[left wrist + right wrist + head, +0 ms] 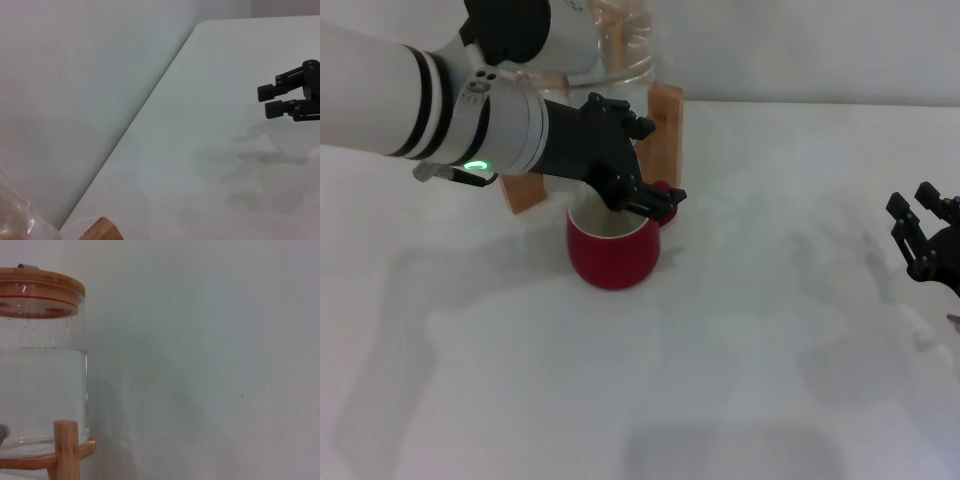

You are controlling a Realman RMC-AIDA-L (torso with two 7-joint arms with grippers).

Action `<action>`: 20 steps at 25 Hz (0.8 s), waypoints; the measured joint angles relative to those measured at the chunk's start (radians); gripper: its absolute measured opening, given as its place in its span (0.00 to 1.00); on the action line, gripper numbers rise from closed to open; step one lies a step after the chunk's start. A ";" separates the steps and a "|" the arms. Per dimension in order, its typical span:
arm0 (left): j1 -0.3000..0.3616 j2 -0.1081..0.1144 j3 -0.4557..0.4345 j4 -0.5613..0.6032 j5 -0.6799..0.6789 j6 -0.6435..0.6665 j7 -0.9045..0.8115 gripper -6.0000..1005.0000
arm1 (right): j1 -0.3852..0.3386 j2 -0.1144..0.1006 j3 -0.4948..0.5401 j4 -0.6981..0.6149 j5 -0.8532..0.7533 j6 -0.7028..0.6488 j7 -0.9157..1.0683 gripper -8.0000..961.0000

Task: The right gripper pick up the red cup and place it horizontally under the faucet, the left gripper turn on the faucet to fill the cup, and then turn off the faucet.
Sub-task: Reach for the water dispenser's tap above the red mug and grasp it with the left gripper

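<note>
The red cup [613,257] stands upright on the white table, just in front of the jug's wooden stand [666,122], with its white inside showing. My left gripper [645,195] reaches in from the upper left and hangs right over the cup's rim. It covers the spot where the faucet sits, so the faucet is hidden. My right gripper [917,232] is open and empty at the far right edge of the table, well away from the cup. It also shows in the left wrist view [270,100].
The clear water jug [42,390] with a wooden lid [40,290] rests on the wooden stand [65,450], about two thirds full. A pale wall runs behind the table. The table's far edge [150,100] meets that wall.
</note>
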 joint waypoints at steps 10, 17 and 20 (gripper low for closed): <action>0.000 0.000 -0.002 0.007 0.005 -0.012 -0.008 0.87 | 0.003 0.000 0.002 0.000 0.000 0.003 0.000 0.35; 0.001 0.000 -0.006 0.015 0.007 -0.023 -0.009 0.87 | 0.005 0.000 0.002 -0.002 0.000 0.003 0.000 0.35; 0.003 0.000 -0.006 0.023 0.005 -0.029 -0.010 0.87 | 0.006 0.000 0.002 -0.002 0.000 0.003 0.000 0.35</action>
